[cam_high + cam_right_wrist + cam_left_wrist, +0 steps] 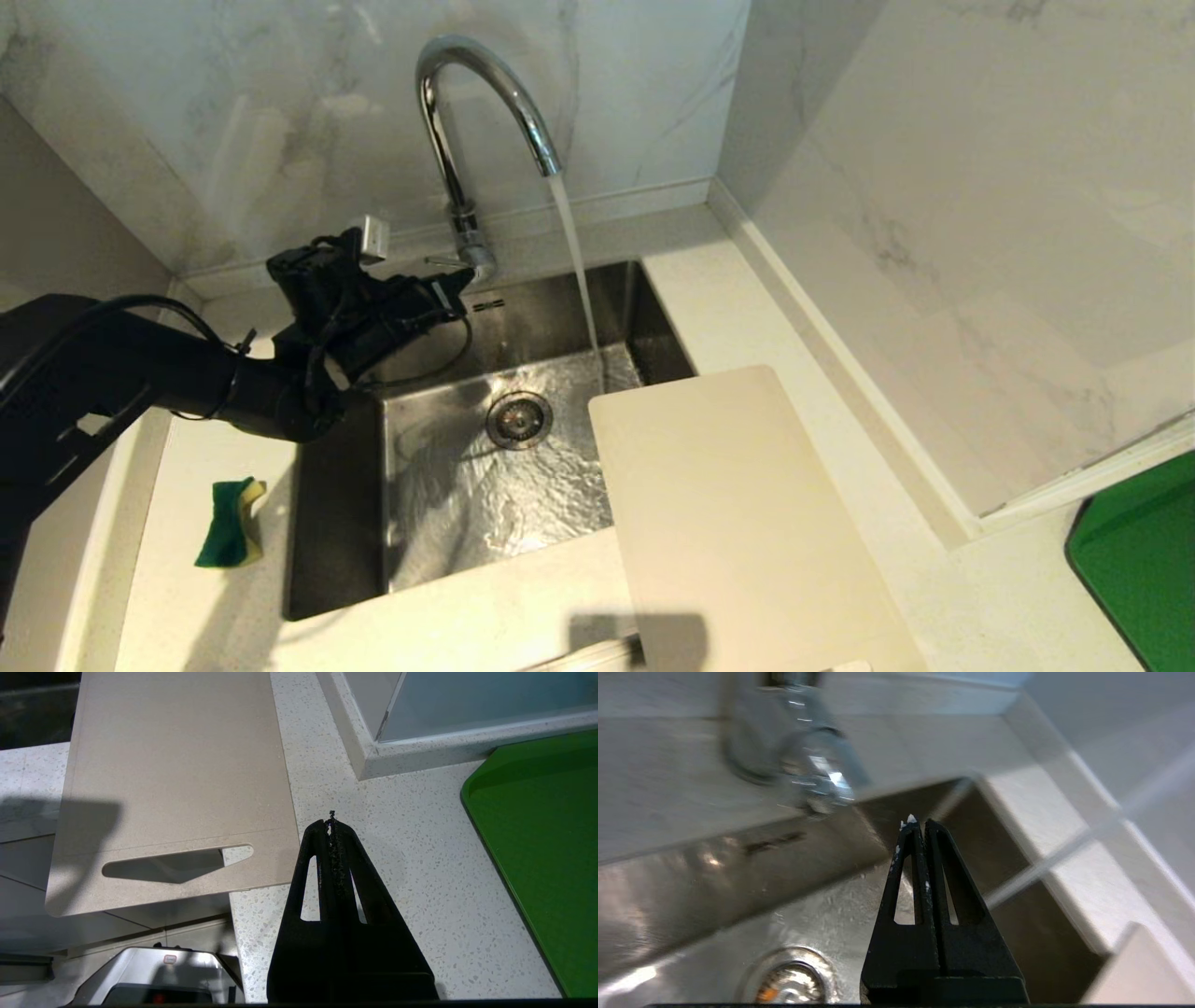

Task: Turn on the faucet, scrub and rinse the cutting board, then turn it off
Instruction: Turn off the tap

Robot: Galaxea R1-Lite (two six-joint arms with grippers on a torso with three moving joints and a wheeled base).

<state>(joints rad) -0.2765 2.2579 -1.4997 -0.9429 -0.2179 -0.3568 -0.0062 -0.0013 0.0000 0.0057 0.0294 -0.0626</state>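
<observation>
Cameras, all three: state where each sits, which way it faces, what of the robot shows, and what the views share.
Head view: high, looking down at the sink, the running faucet and the sponge; the left arm reaches in, its left claw by the faucet base.
Left wrist view: behind the shut left claw, facing the faucet base and the drain.
Right wrist view: behind the shut right claw, over the counter beside the green mat.
Shared: all three show the cutting board.

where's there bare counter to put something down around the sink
Bare counter lies between the cutting board and the green mat, and along the front rim of the sink. Left of it, only the sponge sits. It is crowded behind, where the left gripper hangs by the faucet.
</observation>
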